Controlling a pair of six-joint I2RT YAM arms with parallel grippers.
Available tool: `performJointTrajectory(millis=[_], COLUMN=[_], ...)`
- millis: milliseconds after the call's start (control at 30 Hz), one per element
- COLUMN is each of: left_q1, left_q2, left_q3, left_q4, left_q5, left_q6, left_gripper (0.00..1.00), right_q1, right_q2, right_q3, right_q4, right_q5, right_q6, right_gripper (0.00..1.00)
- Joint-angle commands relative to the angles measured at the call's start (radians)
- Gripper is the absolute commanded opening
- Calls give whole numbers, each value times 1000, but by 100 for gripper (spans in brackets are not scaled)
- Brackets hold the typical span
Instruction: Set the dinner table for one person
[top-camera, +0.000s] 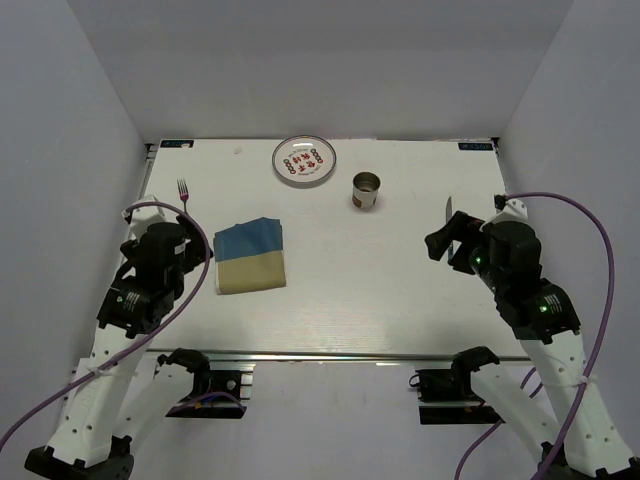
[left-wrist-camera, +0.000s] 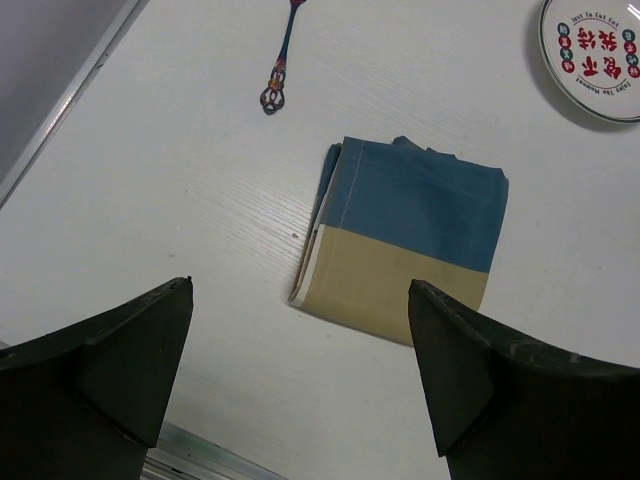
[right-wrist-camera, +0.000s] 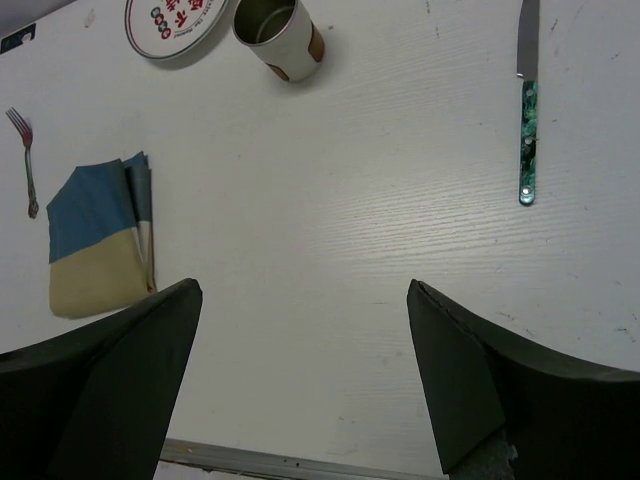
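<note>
Looking down from above, the dinner table (top-camera: 380, 300) carries its pieces scattered, not yet arranged. A printed plate (top-camera: 304, 161) and a metal cup (top-camera: 366, 191) sit toward the far edge, a fork (top-camera: 183, 190) lies far left, a folded blue-and-tan placemat (top-camera: 250, 256) lies near the left arm, and a knife (top-camera: 449, 209) is partly hidden by the right arm. The left gripper (top-camera: 197, 247) and right gripper (top-camera: 440, 240) each hover on their own side.

From the left wrist, the jaws stand wide apart and empty, aimed over the placemat's near edge. It is probably the first piece to lay, since the rest would go on it later.

From the right wrist, the jaws are likewise spread and empty above bare tabletop, with the knife lying apart, farther out.
</note>
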Motion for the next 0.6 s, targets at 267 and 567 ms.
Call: performJointTrajectory(millis=[267, 567], left_q1=[11, 12], left_q2=[36, 383], left_q3=[-27, 54], left_q4=[33, 156], left_q5=[31, 210], left_q6=[-52, -171], left_gripper=[98, 98], right_q1=[-6, -3], right_q2=[-48, -68], right_q3=[-93, -228], right_q4=[124, 348], right_q5=[-139, -514], right_q6=[19, 2], right_gripper=[89, 89])
